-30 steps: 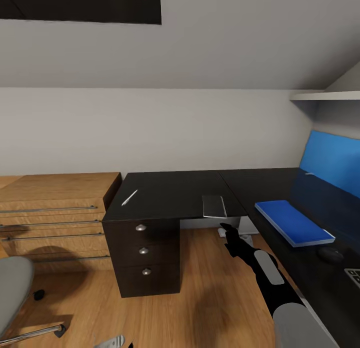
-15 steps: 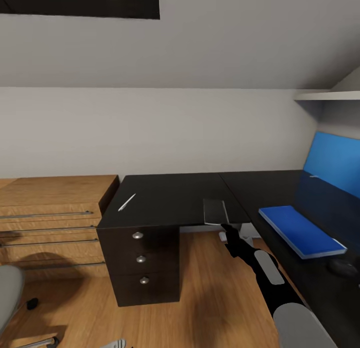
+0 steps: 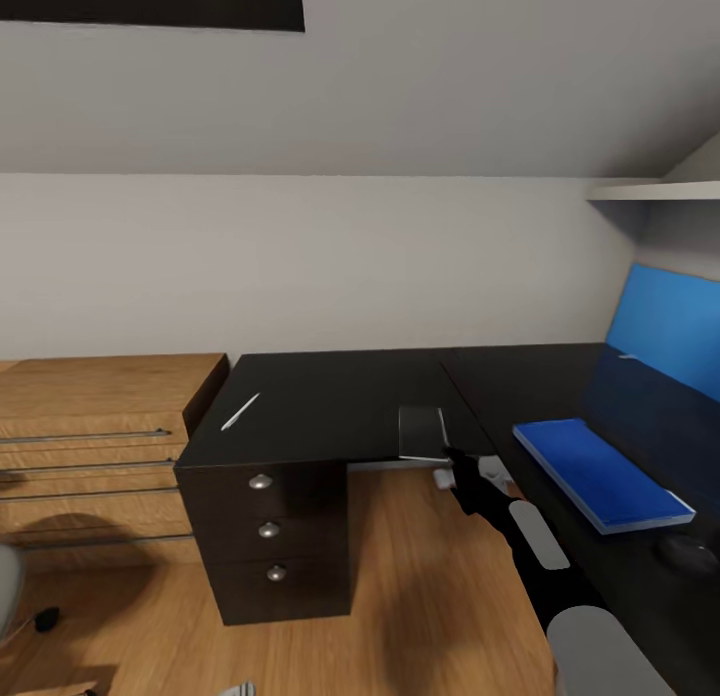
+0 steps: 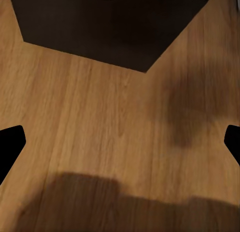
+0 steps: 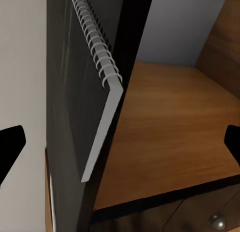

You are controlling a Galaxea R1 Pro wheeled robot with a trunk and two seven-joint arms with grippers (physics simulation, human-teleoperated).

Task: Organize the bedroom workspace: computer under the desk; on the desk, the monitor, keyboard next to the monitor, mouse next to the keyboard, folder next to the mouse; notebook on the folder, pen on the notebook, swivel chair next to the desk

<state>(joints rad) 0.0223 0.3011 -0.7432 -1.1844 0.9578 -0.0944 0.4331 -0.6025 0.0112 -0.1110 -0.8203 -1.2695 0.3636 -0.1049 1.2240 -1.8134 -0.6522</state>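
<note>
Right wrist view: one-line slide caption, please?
Open right gripper faces the spiral-bound notebook lying at the black desk's edge.

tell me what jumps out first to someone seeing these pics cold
The bright blue folder lies flat on the right wing of the glossy black desk, the strongest colour in the head view. Near the desk's front edge a grey spiral notebook sits, with the right gripper reaching just below it. A thin white pen lies on the top above the drawer unit.
</note>
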